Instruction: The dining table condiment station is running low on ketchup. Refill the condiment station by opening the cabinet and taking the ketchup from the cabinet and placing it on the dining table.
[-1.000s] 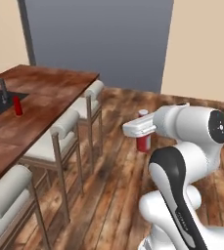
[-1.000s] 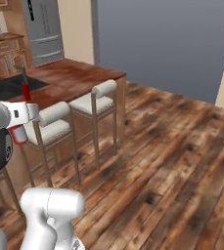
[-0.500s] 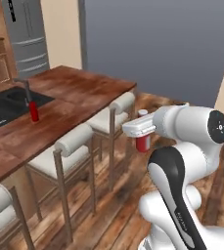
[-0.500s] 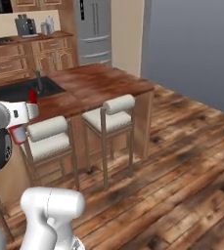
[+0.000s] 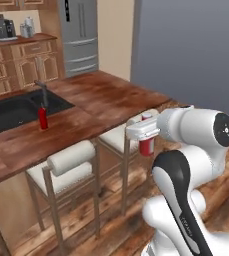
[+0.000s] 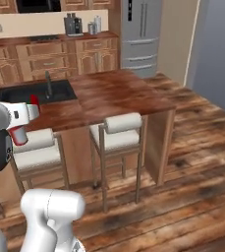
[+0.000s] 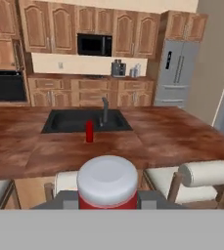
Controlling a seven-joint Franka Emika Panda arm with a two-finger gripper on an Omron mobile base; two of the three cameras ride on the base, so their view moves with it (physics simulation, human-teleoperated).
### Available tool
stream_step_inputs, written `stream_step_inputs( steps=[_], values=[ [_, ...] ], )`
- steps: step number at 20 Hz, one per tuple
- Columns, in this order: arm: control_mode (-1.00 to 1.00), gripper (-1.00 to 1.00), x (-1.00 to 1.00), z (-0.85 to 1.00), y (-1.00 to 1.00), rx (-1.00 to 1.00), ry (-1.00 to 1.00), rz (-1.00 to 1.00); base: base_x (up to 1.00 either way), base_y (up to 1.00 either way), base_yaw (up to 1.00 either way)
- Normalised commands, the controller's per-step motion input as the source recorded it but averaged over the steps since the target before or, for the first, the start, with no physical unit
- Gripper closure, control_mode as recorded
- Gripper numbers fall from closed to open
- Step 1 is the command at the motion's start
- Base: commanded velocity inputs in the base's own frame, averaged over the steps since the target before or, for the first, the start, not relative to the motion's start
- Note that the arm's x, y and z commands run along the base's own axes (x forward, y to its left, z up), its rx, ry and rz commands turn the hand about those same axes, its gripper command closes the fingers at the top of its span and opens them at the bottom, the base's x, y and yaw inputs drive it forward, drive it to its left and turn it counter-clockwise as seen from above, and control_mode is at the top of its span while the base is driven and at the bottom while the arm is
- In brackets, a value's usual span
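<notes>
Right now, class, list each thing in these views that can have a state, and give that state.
ketchup: upright, white cap on, gripped and held off the floor, short of the table.
gripper: shut on the ketchup.
all-red bottle: standing upright on the dining table beside the sink.
fridge: doors shut.
stools: unoccupied.

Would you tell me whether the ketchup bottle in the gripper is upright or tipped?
Upright: the ketchup hangs vertically in the gripper, white cap on top, its body straight below the fingers.
</notes>
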Motion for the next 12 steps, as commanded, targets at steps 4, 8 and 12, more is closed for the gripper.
stream_step_inputs(
  steps=[4, 8, 12],
  values=[
    [1.0, 1.0, 0.0, 0.0, 0.0, 0.0, 0.0, 0.0, 0.81, -0.26, 0.43],
    [1.0, 1.0, 0.0, 0.0, 0.0, 0.0, 0.0, 0.0, 0.69, -0.1, 0.37],
    [1.0, 1.0, 0.0, 0.0, 0.0, 0.0, 0.0, 0.0, 0.52, -0.02, 0.28]
  ],
)
